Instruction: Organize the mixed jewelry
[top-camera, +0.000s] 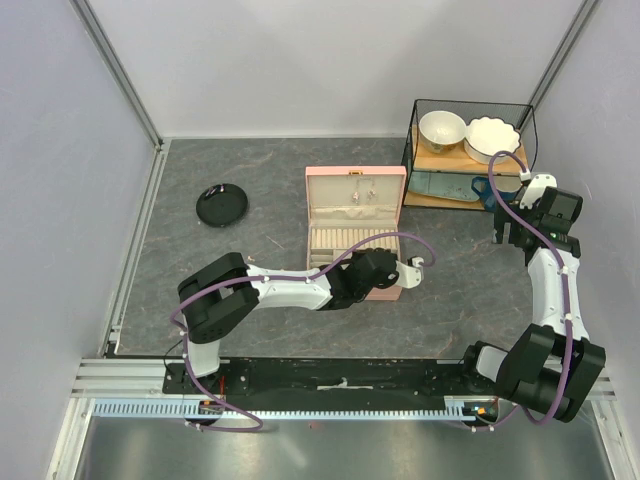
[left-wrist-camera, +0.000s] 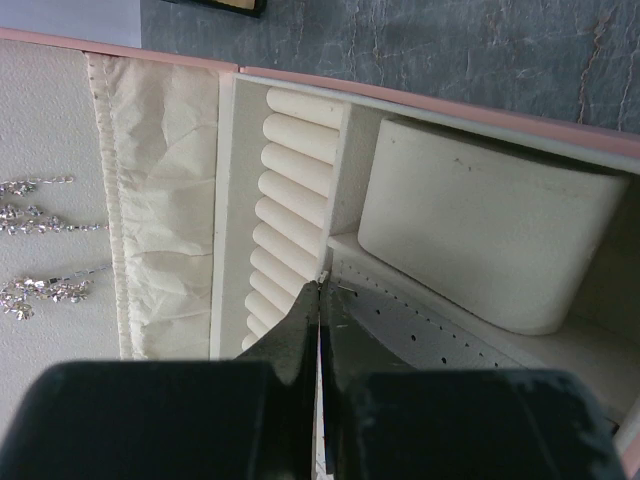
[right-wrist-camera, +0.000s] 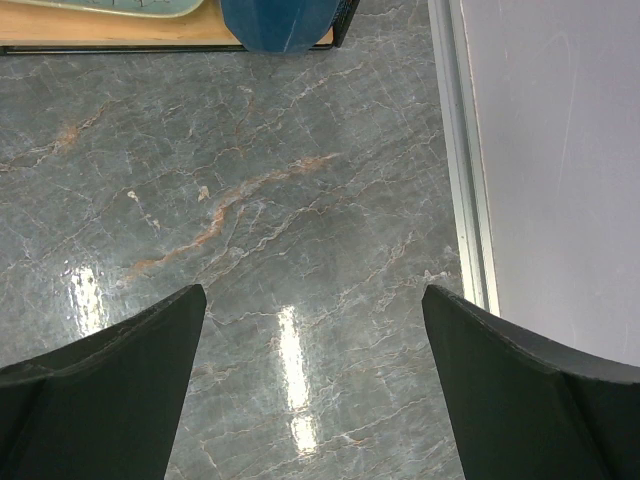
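Observation:
The pink jewelry box (top-camera: 318, 190) stands open at mid-table. My left gripper (top-camera: 385, 270) reaches into it. In the left wrist view its jaws (left-wrist-camera: 320, 285) are pressed together, with a tiny pale metallic piece (left-wrist-camera: 324, 276) pinched at the very tips. The tips sit over the divider between the cream ring rolls (left-wrist-camera: 295, 170) and the perforated stud panel (left-wrist-camera: 420, 325). Sparkling silver pieces (left-wrist-camera: 35, 215) hang on the lid lining, also seen from above (top-camera: 365, 197). My right gripper (top-camera: 510, 228) is open and empty over bare marble at the right (right-wrist-camera: 313, 300).
A black round dish (top-camera: 221, 206) lies at the far left. A wire rack (top-camera: 415, 150) with two white bowls and a wooden shelf stands at the back right, with a blue object (right-wrist-camera: 280, 25) by it. A cream cushion (left-wrist-camera: 480, 230) fills one box compartment. A metal rail (right-wrist-camera: 465, 180) edges the right wall.

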